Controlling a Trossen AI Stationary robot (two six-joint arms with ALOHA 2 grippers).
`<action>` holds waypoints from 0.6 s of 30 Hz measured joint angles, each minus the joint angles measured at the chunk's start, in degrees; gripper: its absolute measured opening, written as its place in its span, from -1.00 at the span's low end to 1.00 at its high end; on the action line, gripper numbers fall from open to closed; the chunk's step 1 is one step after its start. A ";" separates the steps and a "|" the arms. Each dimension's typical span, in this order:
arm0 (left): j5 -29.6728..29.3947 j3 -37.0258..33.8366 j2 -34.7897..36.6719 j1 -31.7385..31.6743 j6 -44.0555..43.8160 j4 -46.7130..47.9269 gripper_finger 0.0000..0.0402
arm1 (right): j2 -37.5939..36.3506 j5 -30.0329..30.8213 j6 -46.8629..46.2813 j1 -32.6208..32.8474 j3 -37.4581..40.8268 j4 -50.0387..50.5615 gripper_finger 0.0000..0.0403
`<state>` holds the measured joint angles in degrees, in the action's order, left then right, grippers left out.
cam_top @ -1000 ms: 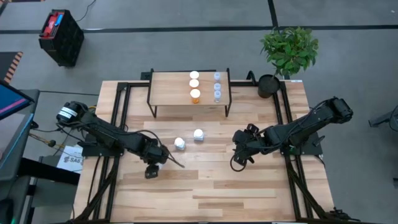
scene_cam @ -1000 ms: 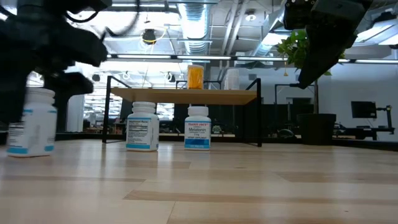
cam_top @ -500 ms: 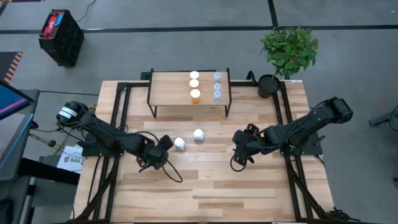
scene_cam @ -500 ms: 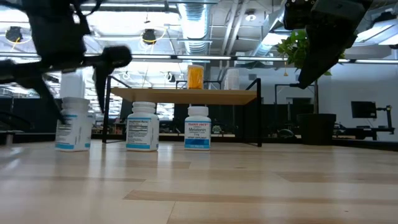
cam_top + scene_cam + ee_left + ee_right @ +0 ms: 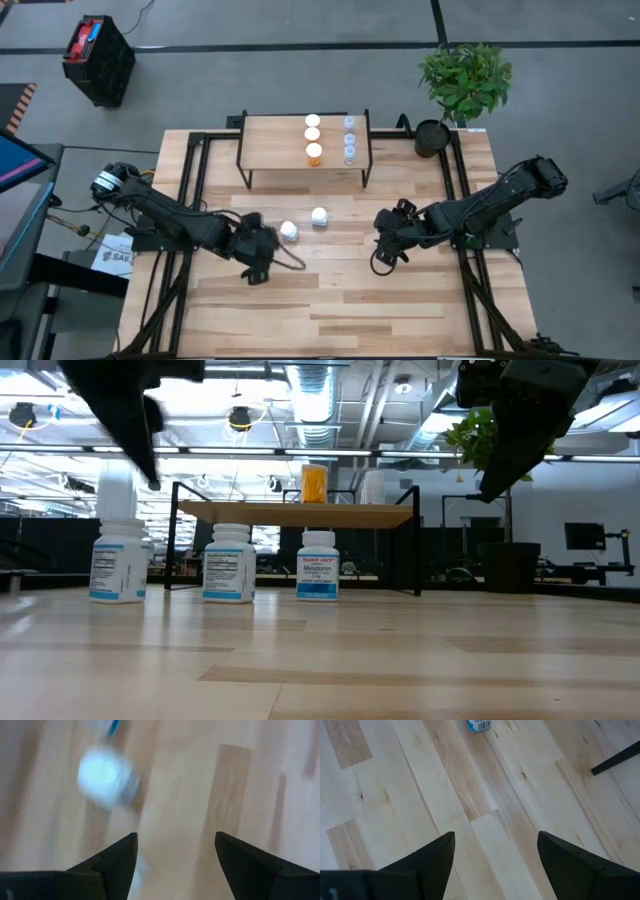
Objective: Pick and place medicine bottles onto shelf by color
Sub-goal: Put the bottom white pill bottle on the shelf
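The slatted light-wood counter [image 5: 330, 300] carries a low shelf with a pale wood top and thin black legs [image 5: 275, 145] at its 12 o'clock edge. On the shelf stand a column of three orange bottles with white caps and a column of clear bluish bottles [image 5: 350, 140]. Three white medicine bottles with blue-banded labels [image 5: 228, 563] stand in a row on the counter in front of the shelf. The left hand [image 5: 262, 245] hangs over the counter at 9 o'clock of centre, just beside one white bottle [image 5: 288, 231], fingers spread wide and holding nothing. The right hand [image 5: 385, 252] waits at 3 o'clock, fingers likewise wide and empty.
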<state>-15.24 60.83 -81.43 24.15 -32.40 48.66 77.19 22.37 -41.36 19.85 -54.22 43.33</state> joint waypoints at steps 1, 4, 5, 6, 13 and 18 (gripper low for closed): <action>0.74 0.57 0.00 0.01 -8.17 2.29 0.25 | 0.00 0.00 0.00 0.00 -0.01 0.00 0.52; 1.18 1.32 0.00 0.08 -28.82 7.59 0.25 | 0.00 0.00 0.00 -0.01 0.00 0.00 0.52; 1.23 1.29 0.00 0.08 -33.96 9.13 0.25 | 0.00 0.00 0.00 -0.01 0.00 0.00 0.52; 1.15 1.26 0.00 0.07 -37.37 10.33 0.25 | 0.00 0.00 0.00 -0.01 0.00 0.02 0.52; 1.51 -0.92 -0.28 -1.89 -44.00 10.99 0.25 | 0.00 0.00 1.36 0.01 0.00 0.02 0.52; -2.39 -1.43 -0.06 -3.05 -43.80 12.30 0.25 | 0.00 0.00 1.40 0.00 0.00 0.04 0.52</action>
<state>-17.63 59.40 -81.49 21.10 -76.20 60.96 77.19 22.37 -39.97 19.84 -54.22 43.38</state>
